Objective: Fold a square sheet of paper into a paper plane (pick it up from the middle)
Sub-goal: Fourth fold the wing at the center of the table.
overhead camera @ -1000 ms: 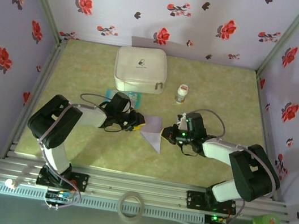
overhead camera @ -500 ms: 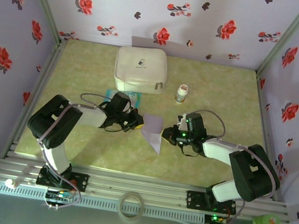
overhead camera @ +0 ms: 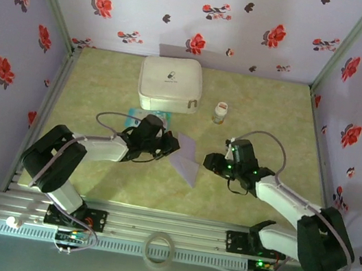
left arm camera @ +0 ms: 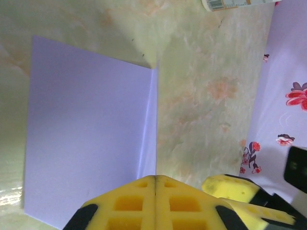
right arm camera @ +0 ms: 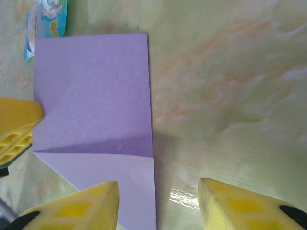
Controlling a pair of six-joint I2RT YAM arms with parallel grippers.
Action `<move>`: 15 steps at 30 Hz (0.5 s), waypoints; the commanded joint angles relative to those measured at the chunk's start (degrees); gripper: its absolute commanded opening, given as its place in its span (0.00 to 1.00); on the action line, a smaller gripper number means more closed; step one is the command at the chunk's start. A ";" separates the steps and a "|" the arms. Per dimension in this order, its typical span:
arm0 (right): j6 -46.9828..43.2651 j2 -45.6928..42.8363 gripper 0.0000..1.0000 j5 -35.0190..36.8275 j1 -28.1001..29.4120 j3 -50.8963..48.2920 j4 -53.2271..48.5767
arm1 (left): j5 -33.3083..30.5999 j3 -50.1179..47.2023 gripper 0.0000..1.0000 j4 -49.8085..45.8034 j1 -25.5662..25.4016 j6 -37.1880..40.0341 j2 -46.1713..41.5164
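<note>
The square sheet of paper [overhead camera: 185, 158], lavender and folded over with a crease, lies mid-table between both arms. My left gripper [overhead camera: 171, 144] is at its left side. In the left wrist view its yellow fingers [left arm camera: 129, 201] are pressed together, and the folded edge of the sheet [left arm camera: 91, 134] runs straight into their seam. My right gripper [overhead camera: 208, 161] sits just right of the sheet. From the right wrist, the right gripper [right arm camera: 158, 184] stands open with the sheet [right arm camera: 96, 96] reaching between its jaws, its right edge roughly midway. No finished paper plane shape shows.
A white zip case [overhead camera: 170, 84] stands at the back with a small bottle [overhead camera: 220, 113] to its right. A teal-and-white packet [overhead camera: 144, 115] lies just behind the left gripper. Flowered walls close in three sides. A tape ring [overhead camera: 160, 249] rests on the front rail.
The right gripper has opened and pulled back to the right, off the sheet. The left gripper has closed and shifted slightly right toward the sheet's edge.
</note>
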 commanded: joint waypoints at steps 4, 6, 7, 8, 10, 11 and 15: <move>-10.48 -3.51 0.52 17.53 10.52 0.55 -3.39 | -6.13 -1.28 0.00 0.16 -1.38 -3.47 -1.05; -14.38 -3.60 0.52 21.48 14.97 0.51 -2.79 | -6.70 -1.72 0.00 -0.01 -1.38 -3.88 -1.74; -15.44 -3.55 0.52 23.29 16.97 0.43 -2.21 | -6.84 -1.87 0.00 -0.06 -1.40 -3.99 -2.12; -17.30 -3.47 0.51 24.97 19.14 0.23 -1.18 | -6.89 -1.98 0.00 -0.09 -1.38 -4.08 -2.49; -19.76 -2.97 0.51 28.14 22.96 -0.31 0.91 | -7.07 -2.07 0.00 -0.30 -1.39 -4.10 -3.02; -20.97 -2.59 0.50 29.37 24.60 -0.60 2.09 | -7.07 -2.02 0.00 -0.27 -1.45 -4.17 -3.08; -24.51 0.08 0.49 33.83 29.14 -1.33 6.55 | -6.87 -2.07 0.00 0.11 -1.48 -5.12 -3.33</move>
